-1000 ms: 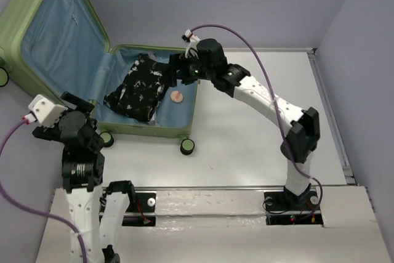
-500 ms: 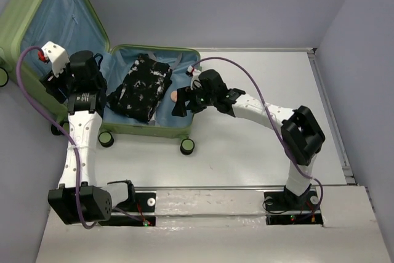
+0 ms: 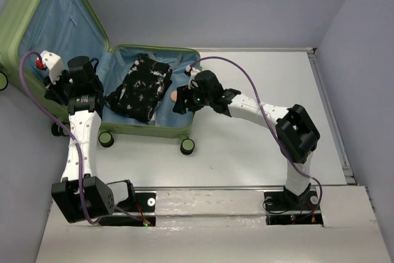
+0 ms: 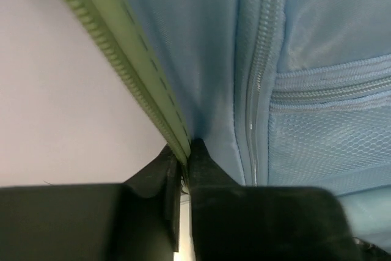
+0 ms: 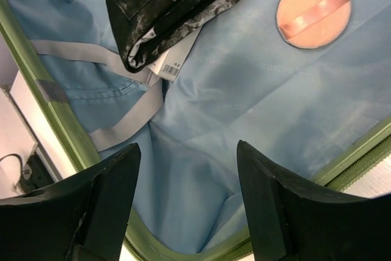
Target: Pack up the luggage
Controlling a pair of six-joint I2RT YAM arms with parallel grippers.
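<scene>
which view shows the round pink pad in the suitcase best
The right wrist view: the round pink pad lies whole and close on the suitcase lining, its ribbon band clear. The top external view shows only a sliver beside the right gripper. The left wrist view misses it.

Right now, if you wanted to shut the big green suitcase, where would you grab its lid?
Probably the thin green zipper rim of the lid, pinched edge-on, one finger on the blue lining, one outside. The lid stands propped open and its shell is too broad to grasp; the left gripper pinches there.
</scene>
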